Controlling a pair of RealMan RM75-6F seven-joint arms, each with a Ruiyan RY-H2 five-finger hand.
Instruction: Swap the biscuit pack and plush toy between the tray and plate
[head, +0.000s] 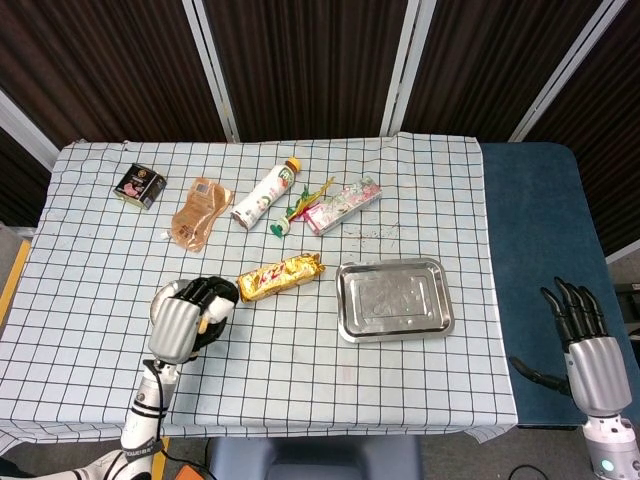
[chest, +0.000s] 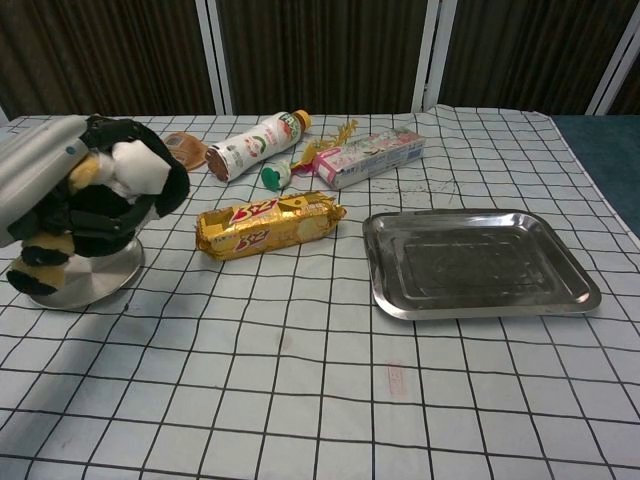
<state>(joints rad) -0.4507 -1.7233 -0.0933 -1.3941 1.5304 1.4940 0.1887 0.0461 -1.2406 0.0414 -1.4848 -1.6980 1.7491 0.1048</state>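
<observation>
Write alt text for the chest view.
The left hand holds a black-and-white plush toy above a round metal plate on a checked tablecloth. A gold biscuit pack lies beside an empty metal tray.

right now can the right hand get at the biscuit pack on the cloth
Probably not readily. The right hand hangs open off the table's right edge over the blue surface, and the biscuit pack lies beyond the empty tray, near the left hand, which holds the plush toy. Nothing blocks the pack, but it is a long reach across.
</observation>
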